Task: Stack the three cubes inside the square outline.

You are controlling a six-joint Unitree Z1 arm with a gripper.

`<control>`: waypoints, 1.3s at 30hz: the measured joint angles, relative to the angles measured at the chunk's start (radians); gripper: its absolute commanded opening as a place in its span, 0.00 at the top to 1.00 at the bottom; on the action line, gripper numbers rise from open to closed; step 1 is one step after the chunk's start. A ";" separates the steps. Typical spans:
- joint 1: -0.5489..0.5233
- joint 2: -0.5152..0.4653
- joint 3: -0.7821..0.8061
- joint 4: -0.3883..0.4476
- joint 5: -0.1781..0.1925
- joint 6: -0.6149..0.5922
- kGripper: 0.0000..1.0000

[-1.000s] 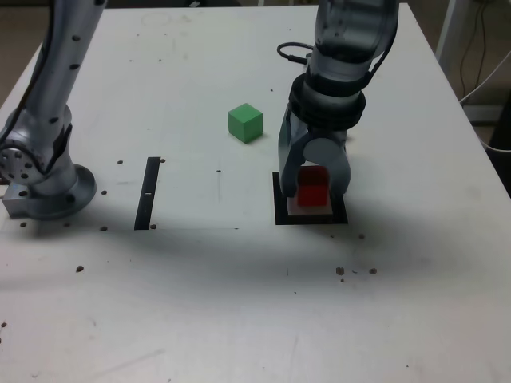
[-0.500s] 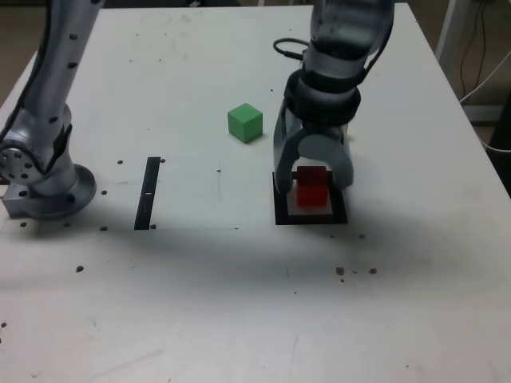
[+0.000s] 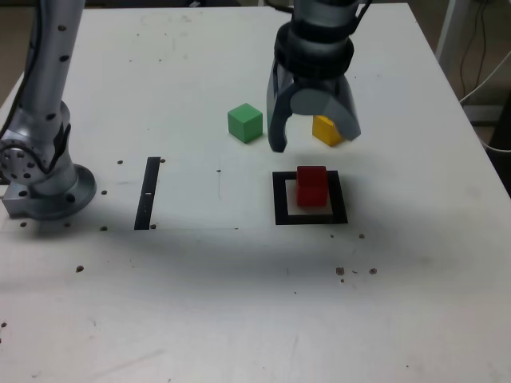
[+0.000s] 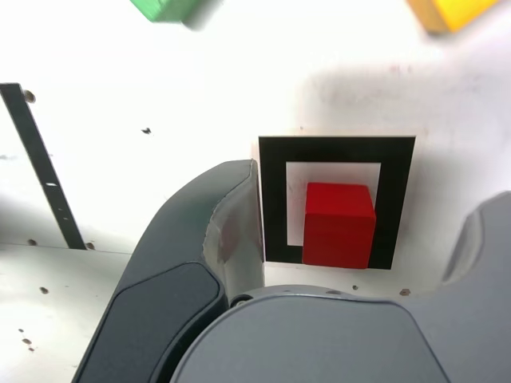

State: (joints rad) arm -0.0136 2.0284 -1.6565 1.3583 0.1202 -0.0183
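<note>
The red cube (image 3: 312,185) sits alone inside the square outline (image 3: 280,199), a little toward the table's right edge in the exterior view and about midway between its far and near edges. The gripper (image 3: 313,132) hangs above and just behind it with its jaws spread wide and nothing between them. The green cube (image 3: 245,123) rests nearer the table's middle, well apart from the frame; the yellow cube (image 3: 326,130) lies just beyond the outline toward the far edge, partly hidden by one jaw.

These blocks look light, rigid and matte, so I'd expect them to take a firm pinch without slipping or denting. The sensible hold is across two opposite flat faces, squarely and fairly high. A stack would tip easily if a block lands off-centre.
</note>
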 measured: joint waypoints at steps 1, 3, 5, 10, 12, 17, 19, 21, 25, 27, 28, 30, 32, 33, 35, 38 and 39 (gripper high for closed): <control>0.007 0.000 -0.014 0.011 0.004 0.007 0.01; 0.020 0.000 -0.036 0.023 0.008 0.020 0.01; 0.032 0.000 -0.054 0.034 0.009 0.033 0.01; 0.065 0.011 -0.081 0.039 0.009 0.079 0.01; 0.082 0.021 -0.093 0.040 0.007 0.104 0.01; 0.129 0.052 -0.126 0.049 0.003 0.165 0.01; 0.150 0.065 -0.155 0.058 0.000 0.214 0.01; 0.185 0.084 -0.184 0.064 -0.001 0.252 0.01; 0.243 0.119 -0.238 0.088 -0.001 0.323 0.01; 0.262 0.135 -0.279 0.099 -0.001 0.357 0.01; 0.273 0.145 -0.295 0.103 -0.001 0.373 0.01; 0.298 0.171 -0.330 0.115 -0.001 0.407 0.01; 0.314 0.196 -0.358 0.124 -0.001 0.433 0.01; 0.319 0.206 -0.369 0.127 -0.001 0.445 0.01; 0.325 0.214 -0.379 0.129 -0.001 0.460 0.01; 0.330 0.222 -0.390 0.132 0.000 0.479 0.01; 0.332 0.224 -0.392 0.132 0.000 0.483 0.01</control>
State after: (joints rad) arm 0.3183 2.2520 -2.0480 1.4902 0.1201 0.4642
